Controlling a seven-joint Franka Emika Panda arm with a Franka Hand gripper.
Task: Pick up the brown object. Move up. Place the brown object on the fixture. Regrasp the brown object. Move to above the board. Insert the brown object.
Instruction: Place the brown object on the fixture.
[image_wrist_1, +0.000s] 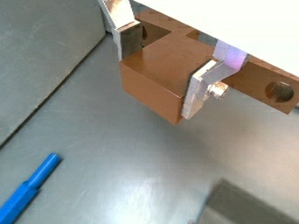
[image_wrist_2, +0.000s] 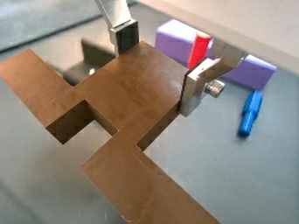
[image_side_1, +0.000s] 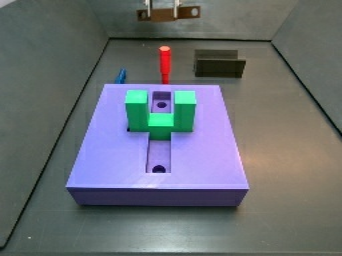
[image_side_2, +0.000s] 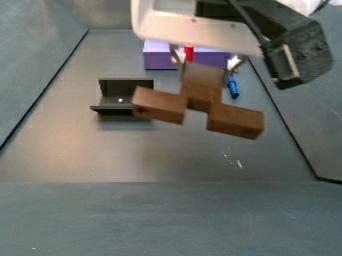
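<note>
Grey and bare between dark raised walls, the desk (image_side_1: 287, 150) carries every loose thing here, while the pincer (image_wrist_2: 158, 61) hangs high above it, near the top edge in a side view (image_side_1: 168, 12). Its two silver fingers (image_wrist_1: 205, 89) are closed partway onto the middle block of one brown piece (image_side_2: 201, 101), a stepped, cross-like shape with arms sticking out to either side; in a wrist view one arm shows a round hole (image_wrist_1: 281, 89). That brown piece is lifted clear of the desk, touching nothing but the fingers. Well below the pincer lies one large purple board (image_side_1: 160, 150) with a long slot and round holes along its middle, and one green U-shaped block (image_side_1: 160, 111) stands on it, straddling the slot. One red peg (image_side_1: 166, 63) stands upright off the board's end, between the board and the spot under the pincer. One blue pen-like stick (image_wrist_2: 250, 115) lies flat on the desk beside the board, off to one side of the pincer. One dark fixture (image_side_2: 124, 97) sits on the desk apart from the board, lower than the held piece and beside it in a side view, not touching it.
</note>
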